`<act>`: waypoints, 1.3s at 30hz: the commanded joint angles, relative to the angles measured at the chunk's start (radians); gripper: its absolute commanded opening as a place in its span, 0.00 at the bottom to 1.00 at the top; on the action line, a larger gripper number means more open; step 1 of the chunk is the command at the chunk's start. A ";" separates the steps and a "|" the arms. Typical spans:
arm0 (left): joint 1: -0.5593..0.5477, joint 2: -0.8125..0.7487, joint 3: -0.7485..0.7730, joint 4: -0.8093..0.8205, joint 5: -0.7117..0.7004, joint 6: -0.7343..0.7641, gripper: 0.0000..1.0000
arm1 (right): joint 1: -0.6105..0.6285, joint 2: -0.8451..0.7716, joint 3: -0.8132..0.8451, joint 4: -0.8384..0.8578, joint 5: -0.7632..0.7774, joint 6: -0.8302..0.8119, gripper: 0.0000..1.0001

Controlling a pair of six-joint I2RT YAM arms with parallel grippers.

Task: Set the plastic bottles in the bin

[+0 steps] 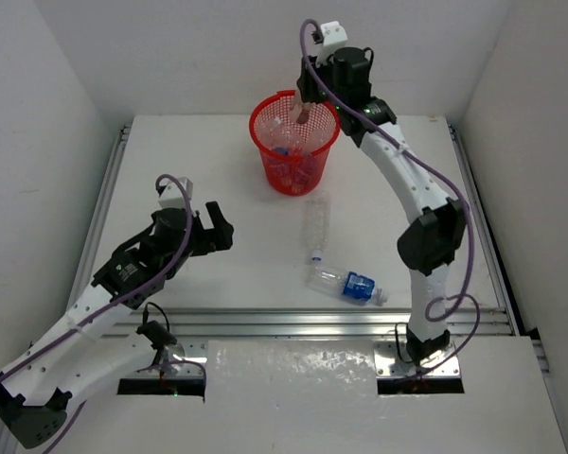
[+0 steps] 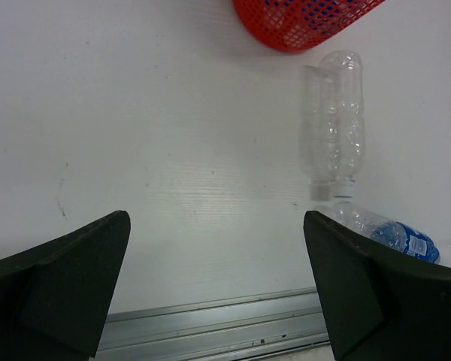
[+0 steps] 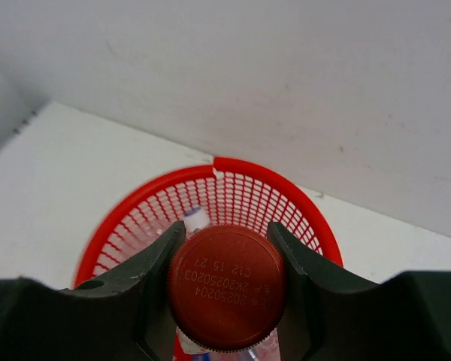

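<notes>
Red plastic mesh bin (image 1: 298, 178) from the top: right gripper (image 1: 303, 112) hangs over its mouth, while left gripper (image 1: 213, 232) sits off to the bin's near-left, spread wide and empty. Clear unlabelled plastic bottle (image 1: 316, 227) lies just near of the bin, with a blue-labelled bottle (image 1: 352, 285) nearer still.

Left wrist: fingers (image 2: 68, 278) far apart, nothing between.

Right wrist: fingers (image 3: 146, 274) clamped on a bottle's dark-red ridged cap (image 3: 227, 289), right above the bin.

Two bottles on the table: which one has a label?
The bottle nearer the arm bases: blue label. The other bottle, lying toward the bin, is clear and bare.
</notes>
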State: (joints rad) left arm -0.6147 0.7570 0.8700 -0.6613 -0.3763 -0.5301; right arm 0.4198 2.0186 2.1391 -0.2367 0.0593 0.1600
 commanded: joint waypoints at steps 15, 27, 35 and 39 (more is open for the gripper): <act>-0.003 0.007 -0.016 0.092 0.145 0.033 0.98 | -0.044 -0.052 0.170 -0.039 0.063 -0.014 0.99; -0.281 0.502 0.127 0.439 0.362 0.169 0.98 | -0.049 -0.929 -0.752 -0.386 0.065 0.190 0.99; -0.321 0.892 0.409 0.320 0.348 0.385 0.98 | -0.049 -1.264 -0.894 -0.575 0.163 0.230 0.99; -0.330 0.985 0.541 0.249 0.263 0.297 0.98 | -0.049 -1.319 -0.887 -0.619 0.191 0.228 0.99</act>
State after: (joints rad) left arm -0.9356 1.7260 1.3231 -0.3656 -0.0399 -0.1993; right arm 0.3744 0.7395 1.2236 -0.8234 0.2035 0.3691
